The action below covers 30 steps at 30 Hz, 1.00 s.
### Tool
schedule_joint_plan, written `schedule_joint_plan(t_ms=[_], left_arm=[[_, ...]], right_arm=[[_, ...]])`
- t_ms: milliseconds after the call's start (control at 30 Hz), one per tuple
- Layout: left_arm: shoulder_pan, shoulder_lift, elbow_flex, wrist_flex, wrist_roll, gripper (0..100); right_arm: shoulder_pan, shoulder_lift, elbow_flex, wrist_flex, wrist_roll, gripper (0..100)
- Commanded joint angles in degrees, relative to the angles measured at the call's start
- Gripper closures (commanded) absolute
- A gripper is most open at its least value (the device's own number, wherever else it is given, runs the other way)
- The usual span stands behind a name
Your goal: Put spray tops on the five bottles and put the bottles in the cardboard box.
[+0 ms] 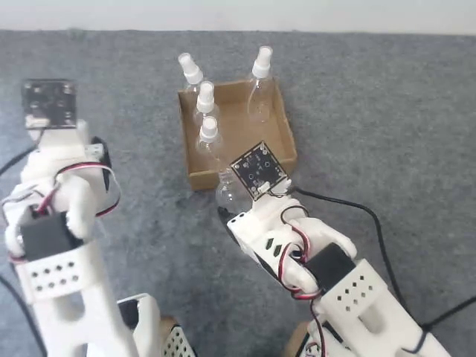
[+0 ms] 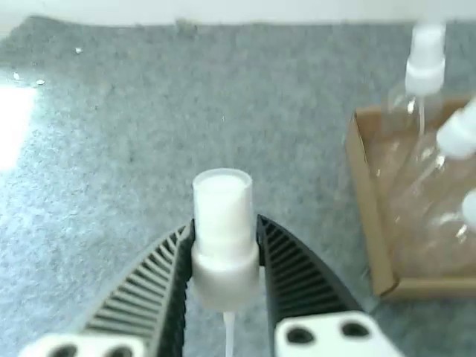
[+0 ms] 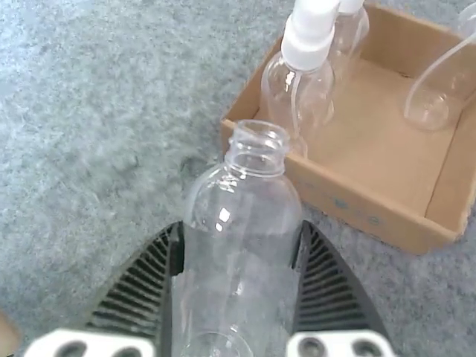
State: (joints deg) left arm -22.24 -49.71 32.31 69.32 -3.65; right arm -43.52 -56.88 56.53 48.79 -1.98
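Overhead, wrist close-ups; common cardboard box (image 1: 289,137)

The surface (image 1: 372,111) is mottled grey, flecked lighter and darker. The cardboard box (image 1: 202,178) is plain tan brown. The capped bottles (image 1: 258,103) are clear and colourless, and their spray tops (image 1: 262,61) are white. The left hand (image 2: 225,238) has black ribbed fingers (image 2: 160,275) on a white base, and the loose spray top (image 2: 222,197) between them is white. The right hand (image 3: 239,232) is the same black and white, around a clear uncapped bottle (image 3: 242,201). Both arms (image 1: 59,223) are white, with black motors (image 1: 44,234) and red wires (image 1: 281,268).
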Motion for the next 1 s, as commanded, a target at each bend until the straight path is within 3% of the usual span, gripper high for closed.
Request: schedule_joint_plan(t_ms=[0,267,567,733,967], left_arm=[[1.7,-4.3,-0.3,-4.5,8.1,99],[7.1,-10.3,-0.3,-9.4,18.5,99],[13.3,-14.2,-0.2,-15.3,25.8,99],[16.6,-16.9,-0.3,-17.1,27.6,99],[21.4,-20.0,-0.3,-18.6,27.3,99]], right_arm=[[0.7,-2.1,-0.6,-2.0,-0.2,95.4],[0.7,-2.9,-0.7,-1.5,-0.1,95.4],[0.5,-17.2,8.1,-6.4,0.3,95.5],[0.4,-20.1,13.5,-12.2,6.0,95.5],[0.4,-20.2,16.6,-16.9,7.9,95.5]])
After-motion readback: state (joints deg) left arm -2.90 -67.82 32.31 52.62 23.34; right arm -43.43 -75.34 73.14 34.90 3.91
